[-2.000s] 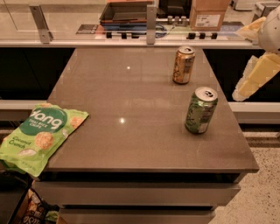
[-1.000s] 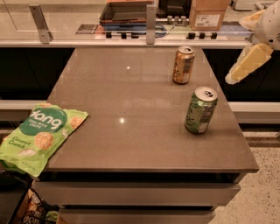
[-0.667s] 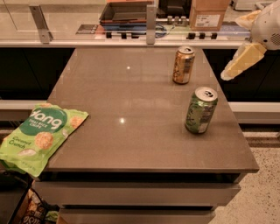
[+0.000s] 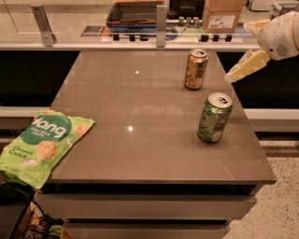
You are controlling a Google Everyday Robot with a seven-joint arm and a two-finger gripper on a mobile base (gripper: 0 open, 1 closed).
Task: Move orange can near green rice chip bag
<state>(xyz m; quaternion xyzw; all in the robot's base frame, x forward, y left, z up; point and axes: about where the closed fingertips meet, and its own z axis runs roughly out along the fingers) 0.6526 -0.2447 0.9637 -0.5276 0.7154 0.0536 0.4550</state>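
While the end effector (image 4: 238,52) hangs off the far right corner of the bench (image 4: 131,158), above and to the right of the bench top, you can see its two pale yellow fingers (image 4: 246,65) spread apart with nothing between them. It touches neither can.

You find the orange can (image 4: 195,69) upright on the far right part of the bench, just left of the lower finger's tip but apart from it. Nearer to you on the same side, a green can (image 4: 214,117) also stands upright, with a clear gap between the two cans.

Look to the opposite side for the green rice chip bag (image 4: 42,144): it lies flat at the near left edge of the bench, face up, with part of it hanging over the left edge. The orange can and the bag are well apart, with most of the brown bench top between them.

Behind the bench you have a counter with a dark tray (image 4: 135,11) and a cardboard box (image 4: 223,16). Below the bag, at the lower left, part of another snack package (image 4: 35,226) shows on the floor.
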